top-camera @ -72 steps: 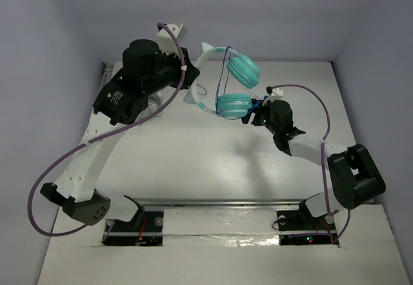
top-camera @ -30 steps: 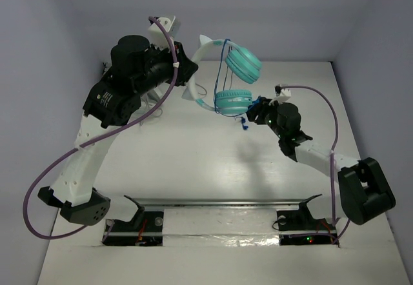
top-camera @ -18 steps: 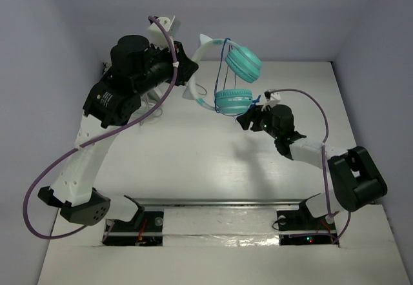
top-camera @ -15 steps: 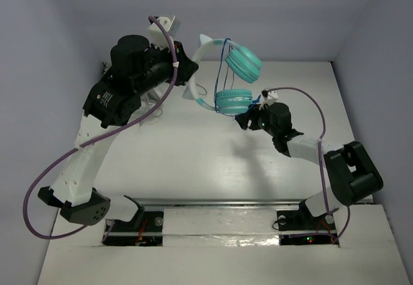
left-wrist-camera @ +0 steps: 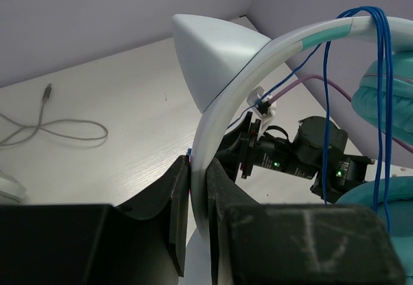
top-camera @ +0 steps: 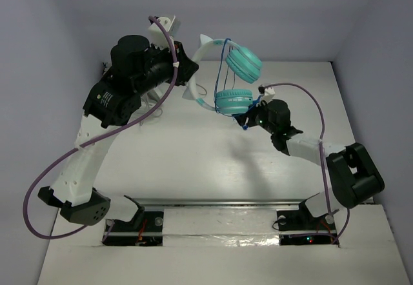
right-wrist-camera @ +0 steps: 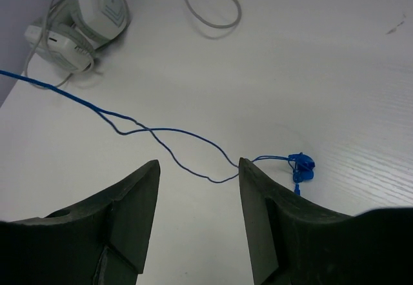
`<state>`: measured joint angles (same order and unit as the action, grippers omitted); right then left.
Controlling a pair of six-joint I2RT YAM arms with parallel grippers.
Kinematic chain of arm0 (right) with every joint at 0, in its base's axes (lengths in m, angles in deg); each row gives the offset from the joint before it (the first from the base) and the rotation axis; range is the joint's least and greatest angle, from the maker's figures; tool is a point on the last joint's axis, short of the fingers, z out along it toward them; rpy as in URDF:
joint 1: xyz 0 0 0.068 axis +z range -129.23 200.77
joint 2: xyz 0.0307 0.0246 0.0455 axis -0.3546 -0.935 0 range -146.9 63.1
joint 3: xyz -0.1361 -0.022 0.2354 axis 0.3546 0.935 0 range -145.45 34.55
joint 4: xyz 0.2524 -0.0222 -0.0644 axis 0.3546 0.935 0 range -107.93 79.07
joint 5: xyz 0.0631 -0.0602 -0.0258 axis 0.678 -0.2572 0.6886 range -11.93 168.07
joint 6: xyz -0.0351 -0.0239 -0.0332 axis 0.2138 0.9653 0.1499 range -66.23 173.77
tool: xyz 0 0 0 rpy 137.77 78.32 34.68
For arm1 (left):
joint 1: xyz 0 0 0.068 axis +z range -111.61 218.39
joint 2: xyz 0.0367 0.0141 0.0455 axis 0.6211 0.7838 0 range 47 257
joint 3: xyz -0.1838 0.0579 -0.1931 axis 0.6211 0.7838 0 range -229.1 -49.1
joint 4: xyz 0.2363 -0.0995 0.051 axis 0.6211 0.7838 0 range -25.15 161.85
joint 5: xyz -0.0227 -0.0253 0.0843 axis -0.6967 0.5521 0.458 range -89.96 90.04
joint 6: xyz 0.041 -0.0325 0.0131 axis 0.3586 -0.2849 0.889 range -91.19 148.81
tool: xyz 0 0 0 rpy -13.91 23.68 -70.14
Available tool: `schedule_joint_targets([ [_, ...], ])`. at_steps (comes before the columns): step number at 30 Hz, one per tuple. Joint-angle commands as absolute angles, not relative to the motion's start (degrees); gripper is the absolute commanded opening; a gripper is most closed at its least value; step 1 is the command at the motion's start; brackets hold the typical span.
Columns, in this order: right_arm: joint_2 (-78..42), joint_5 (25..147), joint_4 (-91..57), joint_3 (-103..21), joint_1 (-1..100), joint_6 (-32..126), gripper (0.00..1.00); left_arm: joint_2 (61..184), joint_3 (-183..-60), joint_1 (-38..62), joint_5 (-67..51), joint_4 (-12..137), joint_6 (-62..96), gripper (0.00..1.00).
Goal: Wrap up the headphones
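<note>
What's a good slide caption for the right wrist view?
Open right fingers reach for the loose blue cable and its plug, hanging in the air; white headphones lie beyond.

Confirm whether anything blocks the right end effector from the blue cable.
Nothing visible does. The right end effector is open and the blue cable runs across the gap between its fingers, its plug just beyond one finger.

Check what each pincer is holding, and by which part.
Left pincer is clamped on the white headband of the headphones. Right pincer is open, holding nothing; the blue cable runs loose in front of it.
</note>
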<state>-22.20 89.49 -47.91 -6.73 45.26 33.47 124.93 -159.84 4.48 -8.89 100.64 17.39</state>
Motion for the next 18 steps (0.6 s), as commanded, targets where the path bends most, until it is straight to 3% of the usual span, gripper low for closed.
schedule_joint_targets([
  [1,-18.82,89.67,-50.53,-5.01,46.17,33.82,0.58,124.26,-162.66,4.82,-9.72,93.76,15.36,0.00],
  [6,-19.32,91.17,-48.35,-6.22,46.70,34.87,0.68,124.52,-162.74,4.82,-9.89,93.41,15.19,0.00],
  [9,-22.14,86.09,-47.73,-7.46,47.22,35.48,0.73,124.35,-162.66,4.82,-10.51,93.41,14.92,0.00],
  [18,-30.59,83.87,-47.89,-13.88,47.22,36.63,0.69,124.17,-163.18,4.82,-10.51,93.41,14.92,0.00],
])
